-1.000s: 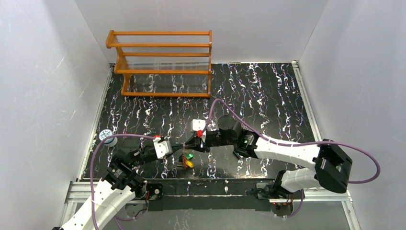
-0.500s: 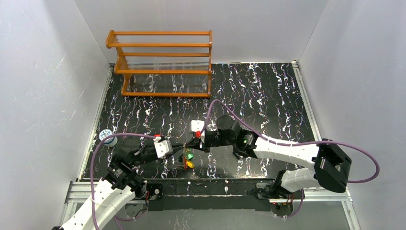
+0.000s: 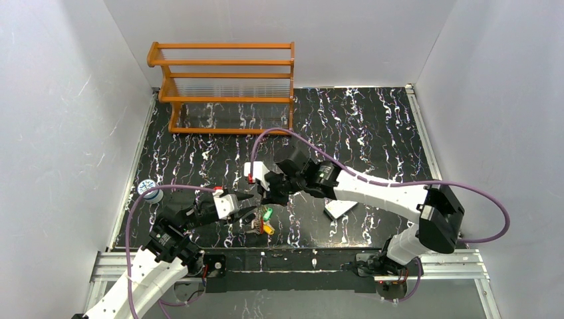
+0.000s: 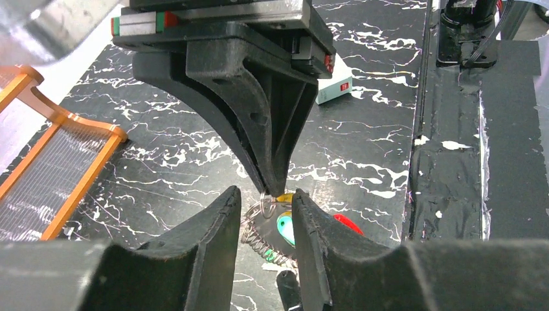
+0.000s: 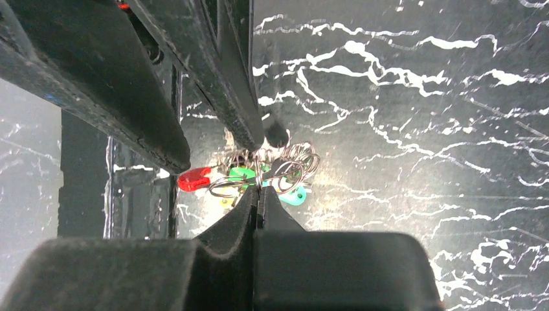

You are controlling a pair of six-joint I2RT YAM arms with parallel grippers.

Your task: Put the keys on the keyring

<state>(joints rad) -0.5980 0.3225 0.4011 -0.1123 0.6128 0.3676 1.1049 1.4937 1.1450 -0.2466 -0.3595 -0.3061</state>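
Observation:
The keyring (image 5: 303, 157) is a tangle of thin silver wire rings hanging just above the black table. The keys on it have coloured heads: green (image 5: 241, 174), teal (image 5: 296, 195), red (image 5: 193, 179) and yellow (image 3: 268, 228). My right gripper (image 5: 260, 189) is shut, pinching one wire ring at its tips. From the left wrist view those tips (image 4: 272, 178) point down onto the keyring (image 4: 259, 241). My left gripper (image 4: 264, 193) stands open, its fingertips just short of the bundle and gripping nothing. From above, the left gripper (image 3: 247, 211) and right gripper (image 3: 268, 198) meet over the keys.
An orange wooden rack (image 3: 226, 86) stands at the back left. A small white box (image 3: 340, 209) lies on the table right of the grippers. A small round blue-and-white object (image 3: 147, 188) sits at the left edge. Purple cables (image 3: 372, 181) trail along both arms.
My left gripper has opened and let go of the ring. My right arm has swung left and back, uncovering the white box, and its gripper has shut on the keyring.

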